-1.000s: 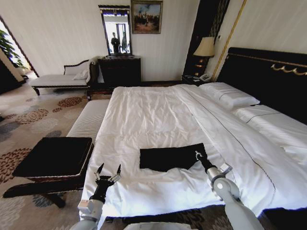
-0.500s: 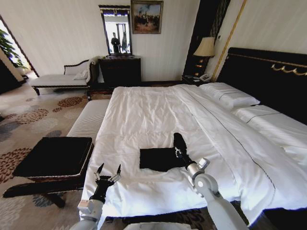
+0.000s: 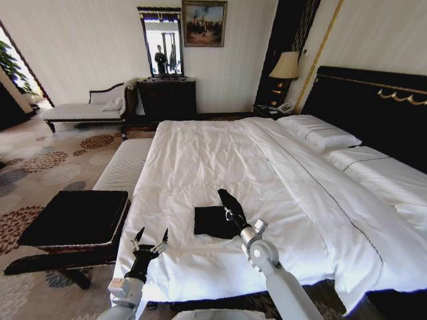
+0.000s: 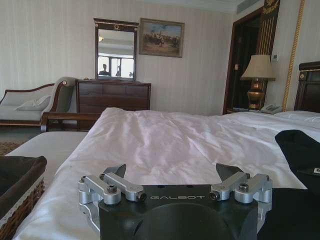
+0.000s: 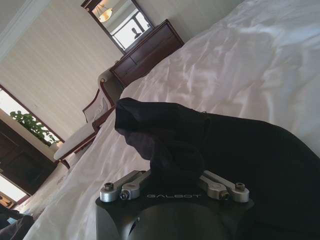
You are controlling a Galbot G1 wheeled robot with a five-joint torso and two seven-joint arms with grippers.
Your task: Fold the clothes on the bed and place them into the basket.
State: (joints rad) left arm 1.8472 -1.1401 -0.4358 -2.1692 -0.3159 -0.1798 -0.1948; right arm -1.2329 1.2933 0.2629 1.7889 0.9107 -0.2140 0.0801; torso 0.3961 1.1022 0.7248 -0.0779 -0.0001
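A fold is judged under way: an edge of the black T-shirt (image 3: 212, 221), near the foot edge of the bed (image 3: 220, 160), is pinched in the right gripper (image 3: 229, 212) and needs laying flat, while the left gripper (image 3: 151, 245) hangs open beside the basket (image 3: 73, 220).

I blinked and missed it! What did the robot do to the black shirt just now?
The right gripper, shut on the T-shirt, lifted its right end and carried it leftward, folding it narrower. The left gripper stayed open at the bed edge; the basket stayed put.
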